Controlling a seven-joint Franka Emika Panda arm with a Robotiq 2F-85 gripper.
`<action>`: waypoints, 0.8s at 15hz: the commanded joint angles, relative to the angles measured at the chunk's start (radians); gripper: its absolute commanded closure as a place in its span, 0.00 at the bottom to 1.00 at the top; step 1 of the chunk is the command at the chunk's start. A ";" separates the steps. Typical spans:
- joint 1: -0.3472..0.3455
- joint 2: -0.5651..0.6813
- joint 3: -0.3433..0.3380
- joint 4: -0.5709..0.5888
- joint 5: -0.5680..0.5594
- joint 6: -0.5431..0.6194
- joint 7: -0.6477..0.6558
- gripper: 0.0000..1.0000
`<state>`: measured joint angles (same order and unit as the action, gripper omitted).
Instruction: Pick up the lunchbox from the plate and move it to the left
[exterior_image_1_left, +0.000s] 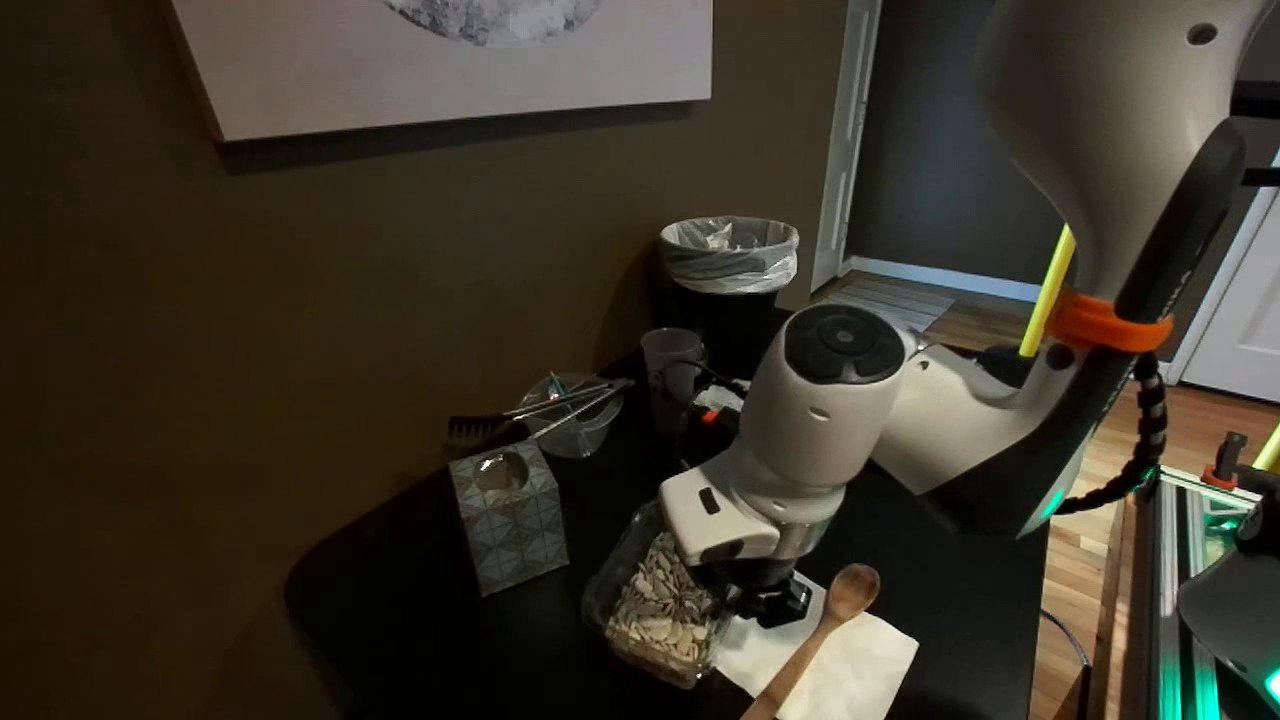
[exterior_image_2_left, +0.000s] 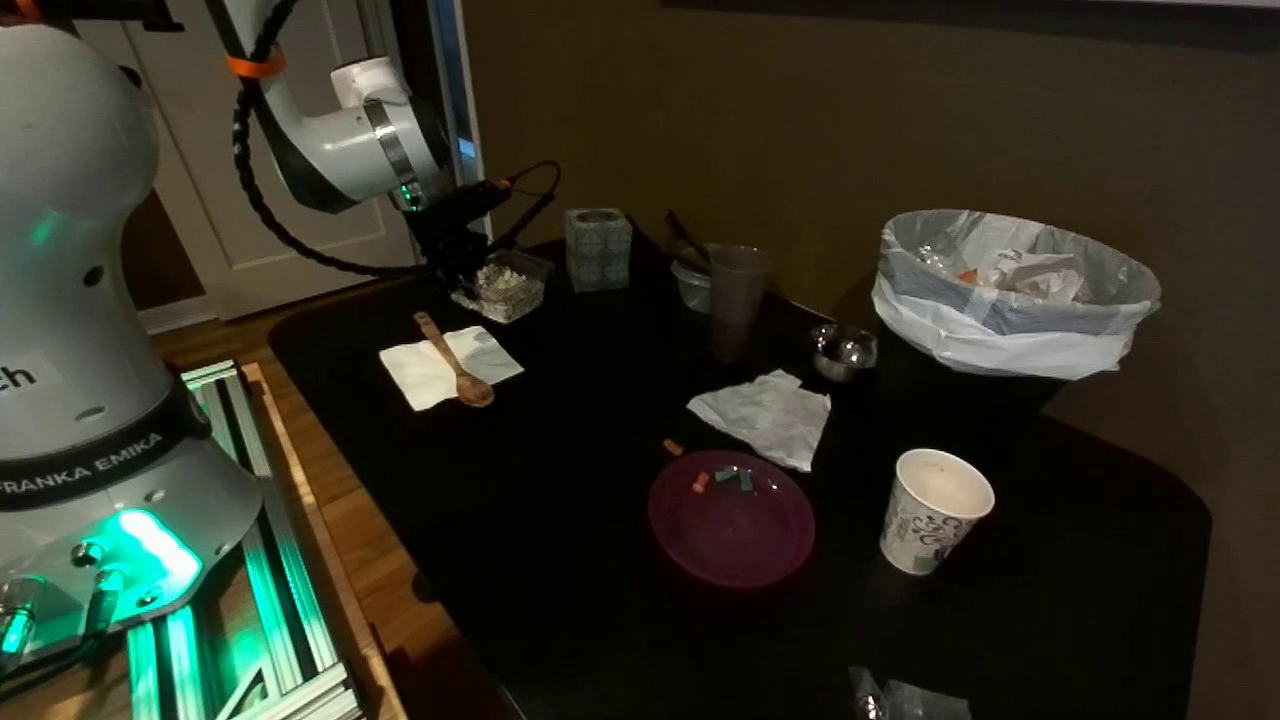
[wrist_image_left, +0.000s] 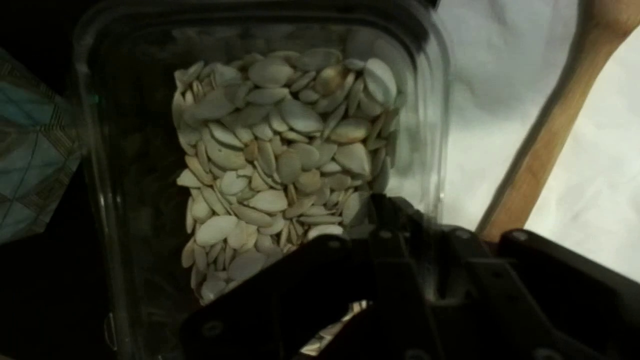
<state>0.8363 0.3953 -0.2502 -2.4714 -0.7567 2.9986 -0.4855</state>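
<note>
The lunchbox is a clear plastic box with pale seeds inside. It stands at the table's far end in the second exterior view (exterior_image_1_left: 652, 664) (exterior_image_2_left: 530, 294), and it fills much of the wrist view (wrist_image_left: 432, 120). My gripper (wrist_image_left: 423, 223) is shut on its side wall nearest the napkin, one finger inside and one outside. The gripper also shows in both exterior views (exterior_image_1_left: 768, 602) (exterior_image_2_left: 462, 272), but its fingertips are hard to make out there. The dark red plate (exterior_image_2_left: 735, 545) lies well away from the lunchbox, with small coloured bits on it.
A white napkin (exterior_image_1_left: 862, 668) with a wooden spoon (exterior_image_1_left: 822, 628) lies beside the lunchbox. A tissue box (exterior_image_1_left: 512, 530) stands at its other side. A tall cup (exterior_image_2_left: 735, 310), metal bowl (exterior_image_2_left: 843, 352), crumpled napkin (exterior_image_2_left: 768, 415), paper cup (exterior_image_2_left: 925, 525) and bin (exterior_image_2_left: 1000, 340) are farther off.
</note>
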 joint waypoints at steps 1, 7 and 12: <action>-0.206 0.071 0.258 0.156 0.059 -0.177 -0.061 0.99; -0.395 0.117 0.451 0.260 0.096 -0.266 -0.107 0.94; -0.401 0.140 0.431 0.292 0.071 -0.227 -0.022 0.99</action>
<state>0.4011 0.5465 0.2097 -2.1808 -0.6408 2.7643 -0.6258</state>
